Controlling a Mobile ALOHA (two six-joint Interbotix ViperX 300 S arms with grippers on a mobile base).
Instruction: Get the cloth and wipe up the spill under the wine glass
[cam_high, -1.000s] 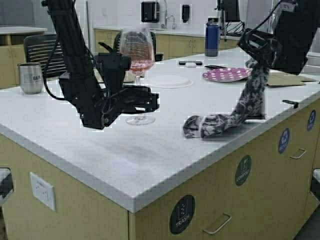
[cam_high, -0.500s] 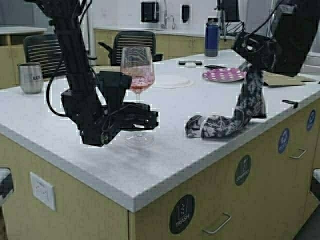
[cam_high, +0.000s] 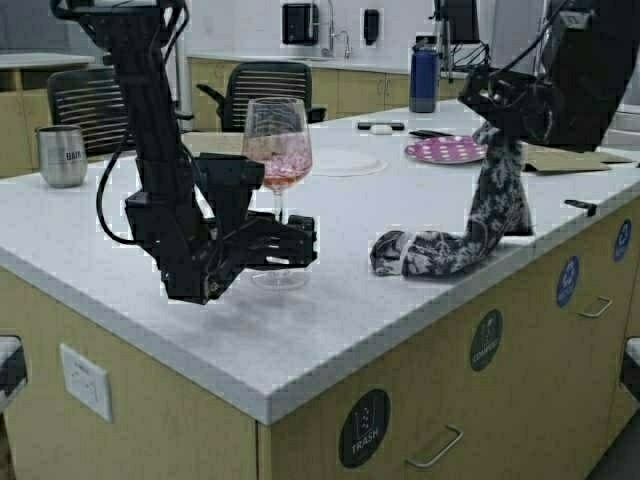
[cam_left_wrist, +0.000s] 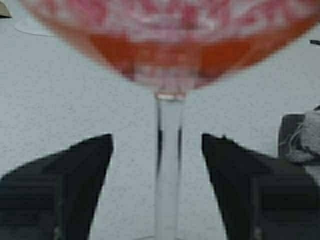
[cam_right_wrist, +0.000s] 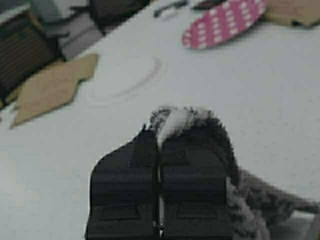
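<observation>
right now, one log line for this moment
left pincer: open around wine glass stem | right pincer: shut on cloth, one end raised | counter: cloth tail resting

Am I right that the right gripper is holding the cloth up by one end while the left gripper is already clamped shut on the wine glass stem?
Not quite. The left wrist view shows the left gripper open, its fingers on either side of the wine glass stem with gaps. The right gripper does hold the cloth up by one end.
</observation>
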